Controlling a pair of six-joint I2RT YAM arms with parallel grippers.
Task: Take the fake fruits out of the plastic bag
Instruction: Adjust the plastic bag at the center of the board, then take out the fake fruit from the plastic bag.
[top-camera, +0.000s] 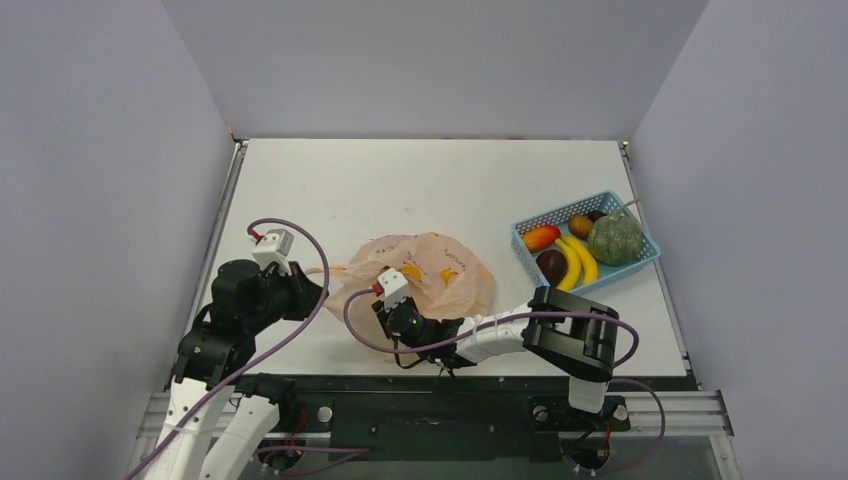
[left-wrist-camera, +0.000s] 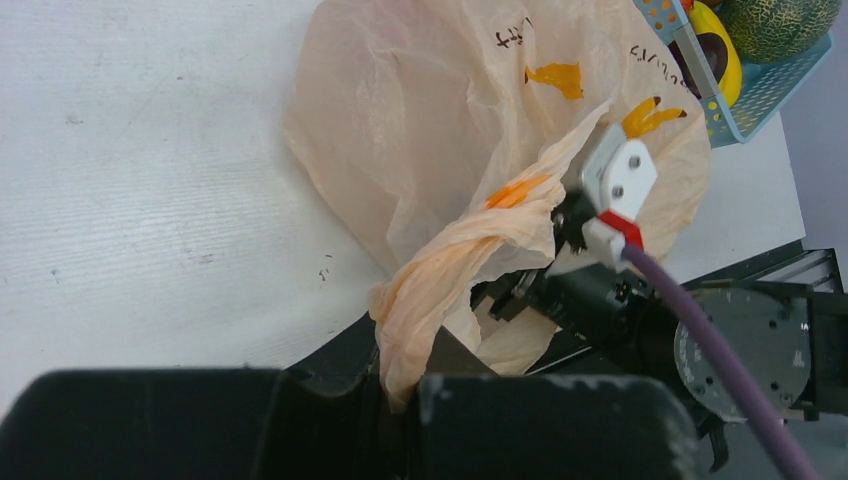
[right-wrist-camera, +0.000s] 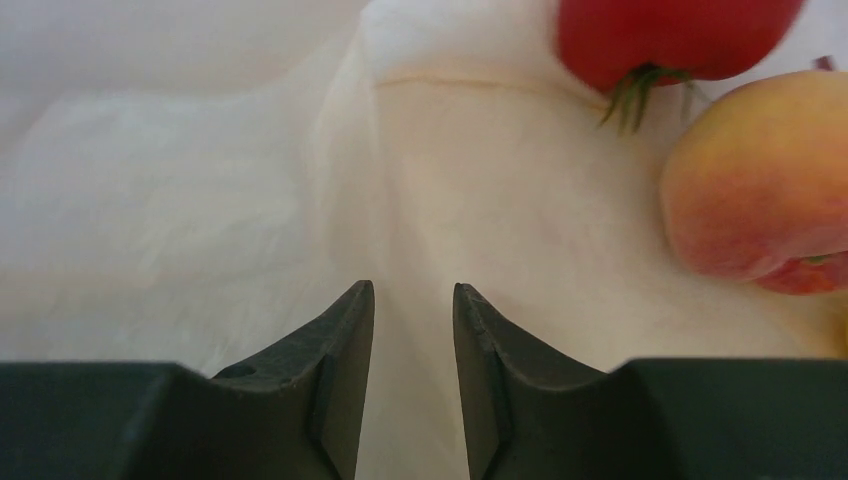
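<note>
The left gripper (left-wrist-camera: 400, 388) is clamped on the plastic bag (left-wrist-camera: 440, 110). The right gripper (right-wrist-camera: 413, 300), jaws narrowly apart and empty, may pinch film and miss the tomato (right-wrist-camera: 670, 35) at one o'clock and the peach (right-wrist-camera: 760, 180) at two.

Plastic bag (right-wrist-camera: 200, 200) wall ahead; red fruit (right-wrist-camera: 670, 35), peach (right-wrist-camera: 750, 180) crowd right.

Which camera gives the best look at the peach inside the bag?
The right wrist view: the peach fills its right edge, lying inside the plastic bag beside a red fruit, ahead of the right tool. The top external and left wrist views show only the bag's crinkled outside; the peach is hidden.
</note>
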